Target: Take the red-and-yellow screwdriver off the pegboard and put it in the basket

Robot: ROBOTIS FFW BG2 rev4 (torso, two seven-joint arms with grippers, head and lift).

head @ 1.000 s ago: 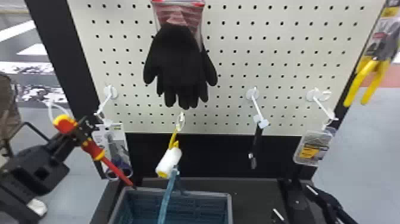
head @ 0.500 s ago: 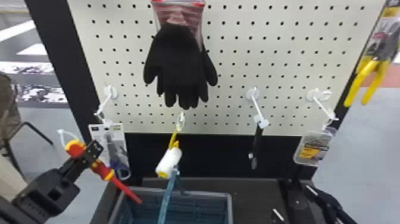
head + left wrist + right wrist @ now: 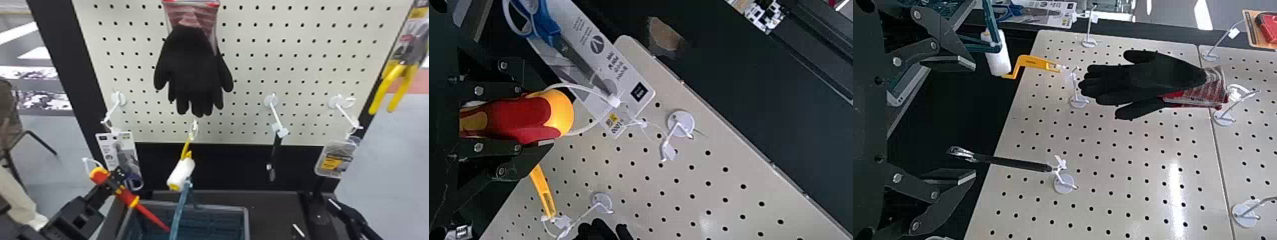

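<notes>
At the lower left of the head view, my left gripper [image 3: 114, 182] is shut on the red-and-yellow screwdriver [image 3: 127, 196]. The tool slants, its red shaft pointing down over the near-left part of the basket [image 3: 223, 209], its white tie loop at the handle end. In the left wrist view, the handle [image 3: 524, 117] sits between the fingers of my left gripper [image 3: 504, 120]. My right gripper [image 3: 314, 217] is parked at the lower right of the head view; in the right wrist view the right gripper [image 3: 973, 120] stands open with nothing between its fingers.
Black gloves [image 3: 194, 70] hang on the pegboard [image 3: 249, 76]. Packaged scissors [image 3: 123, 156] hang just behind the screwdriver. A white paint roller [image 3: 181, 174] hangs close to the basket's raised blue handle [image 3: 179, 210]. A dark wrench-like tool [image 3: 274, 156] hangs farther right.
My left gripper has moved right and well down with the screwdriver, bringing the shaft from the basket's left corner to over the basket. The right arm has stayed still.
</notes>
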